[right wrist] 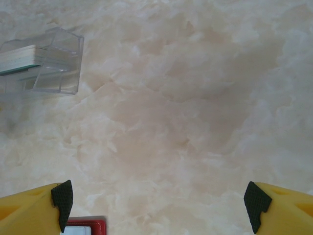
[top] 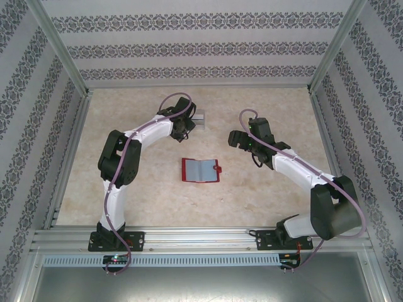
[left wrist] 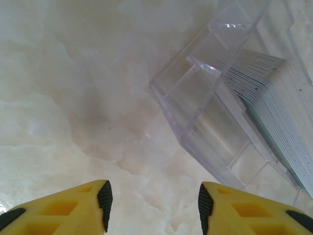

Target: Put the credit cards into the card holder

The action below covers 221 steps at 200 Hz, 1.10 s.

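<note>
Cards point(left wrist: 274, 93): a tight stack standing on edge inside the holder point(left wrist: 205, 117). The white edges fan slightly and one teal face shows on the outer side. The faces are seen edge-on, so any print is too small to read. The holder is clear plastic with stepped compartments, and the stack fills the rear one. In the left wrist view the front compartments hold nothing.

Position: the holder sits in the far half of the table point(top: 145, 189), about midway between the left and right edges and short of the far edge.

Wallet point(top: 201, 170): red, lying open and flat at the table centre with its snap tab toward the right edge. It is well apart from the holder. Its pockets look grey-blue, and no lettering is legible.

Left gripper point(left wrist: 152, 200): hovers just to the left of the holder without touching it. Its fingers are parted, and only bare table lies between the black pads point(left wrist: 104, 198).

Right gripper point(right wrist: 159, 200): sits right of centre with its fingers spread wide and gripping nothing. In its view the holder lies ahead to the left, and the wallet's red corner is at the lower edge.

Room: open marble-pattern surface lies toward the left, right and near edges. Patterned walls point(top: 189, 44) close three sides, and a metal rail point(top: 201, 239) runs along the near edge.
</note>
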Each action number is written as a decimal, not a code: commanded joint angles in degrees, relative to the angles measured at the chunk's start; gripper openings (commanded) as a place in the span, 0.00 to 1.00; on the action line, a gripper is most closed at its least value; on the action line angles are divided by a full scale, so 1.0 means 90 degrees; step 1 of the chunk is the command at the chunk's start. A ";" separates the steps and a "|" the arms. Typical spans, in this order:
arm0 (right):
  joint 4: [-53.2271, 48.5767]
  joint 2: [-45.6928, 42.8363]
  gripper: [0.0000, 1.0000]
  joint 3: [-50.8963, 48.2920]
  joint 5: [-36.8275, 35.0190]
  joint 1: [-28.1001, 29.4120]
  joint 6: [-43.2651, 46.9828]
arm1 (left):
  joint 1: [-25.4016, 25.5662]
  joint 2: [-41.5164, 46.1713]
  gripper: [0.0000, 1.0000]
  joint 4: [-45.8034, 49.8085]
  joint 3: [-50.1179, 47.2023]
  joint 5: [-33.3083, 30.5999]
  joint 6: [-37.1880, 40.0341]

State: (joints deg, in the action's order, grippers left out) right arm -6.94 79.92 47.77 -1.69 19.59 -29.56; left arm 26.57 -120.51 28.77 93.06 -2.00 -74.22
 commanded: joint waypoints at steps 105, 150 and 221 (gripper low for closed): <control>0.0070 0.0003 0.93 0.0097 0.0178 -0.0123 0.0237 | 0.0094 -0.0390 0.53 0.0168 0.0754 -0.0285 -0.0385; 0.0032 -0.0070 0.93 0.0073 0.0206 -0.0136 0.0240 | 0.0087 -0.0688 0.51 0.0167 0.1027 -0.0293 -0.0347; -0.0069 -0.0230 0.93 0.0053 0.0218 -0.0145 0.0228 | 0.0049 -0.0495 0.18 0.0567 0.0989 -0.0308 -0.0012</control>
State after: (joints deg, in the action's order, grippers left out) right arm -7.03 79.53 47.77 -0.51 18.85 -28.25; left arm 26.63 -125.95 29.67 101.03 -4.60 -76.97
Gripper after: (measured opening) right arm 0.928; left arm 0.212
